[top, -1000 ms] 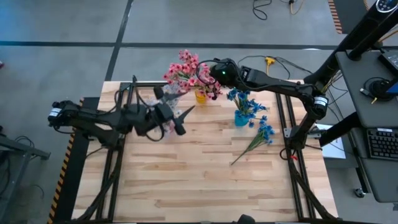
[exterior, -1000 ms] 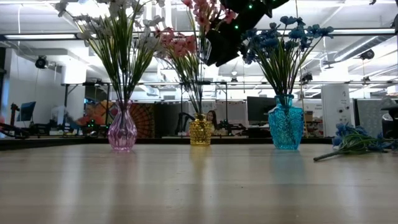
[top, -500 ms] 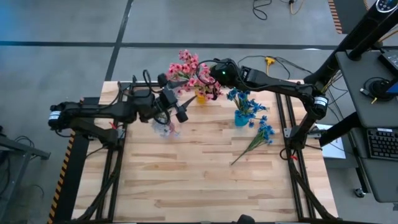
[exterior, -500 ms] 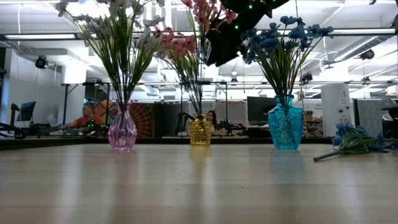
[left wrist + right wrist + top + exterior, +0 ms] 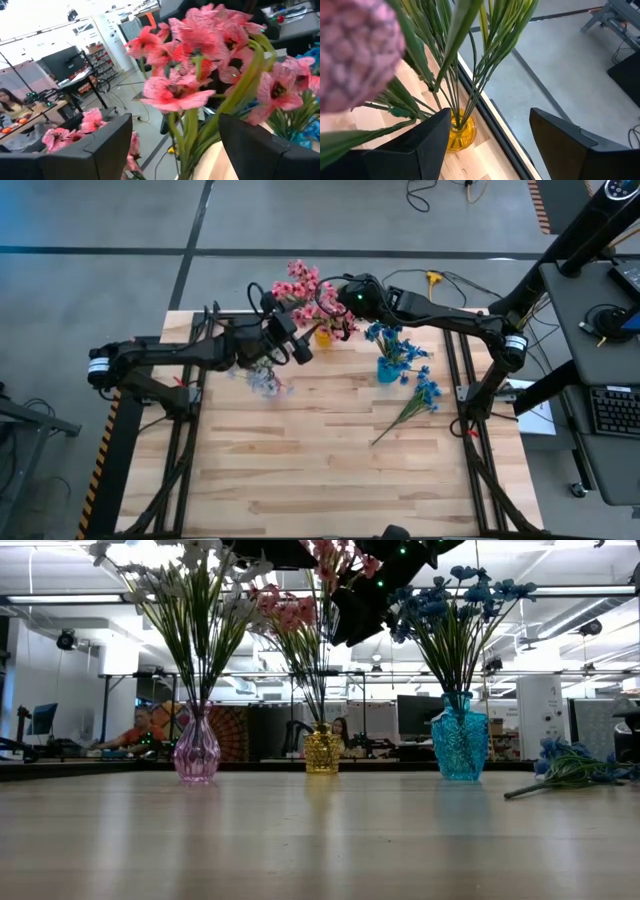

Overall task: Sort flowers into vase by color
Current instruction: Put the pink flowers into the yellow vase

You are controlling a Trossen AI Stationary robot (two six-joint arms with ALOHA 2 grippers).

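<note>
Pink flowers (image 5: 300, 290) stand with their stems in a yellow vase (image 5: 322, 751). My left gripper (image 5: 175, 127) is open and level at blossom height beside them; pink blossoms (image 5: 192, 47) and a green stem (image 5: 189, 137) lie ahead of its gap. My right gripper (image 5: 490, 117) hangs open above the same bunch, slanting down, with green stems (image 5: 465, 85) running past its gap to the yellow vase (image 5: 460, 135). White-lavender flowers (image 5: 265, 380) stand in a pink vase (image 5: 197, 752), and blue flowers (image 5: 455, 600) in a blue vase (image 5: 460, 745). One blue sprig (image 5: 415, 402) lies flat on the table.
The three vases stand in a row near the table's far edge (image 5: 330, 315), close together. The wooden table top (image 5: 300, 460) stretches from them to the near edge. In the low view, people sit at desks in the room behind.
My left gripper has left the spot above the white-lavender flowers and gone toward the table's far edge and to the right, up to the pink flowers. The white-lavender flowers stay standing in the pink vase. My right gripper has kept still.
</note>
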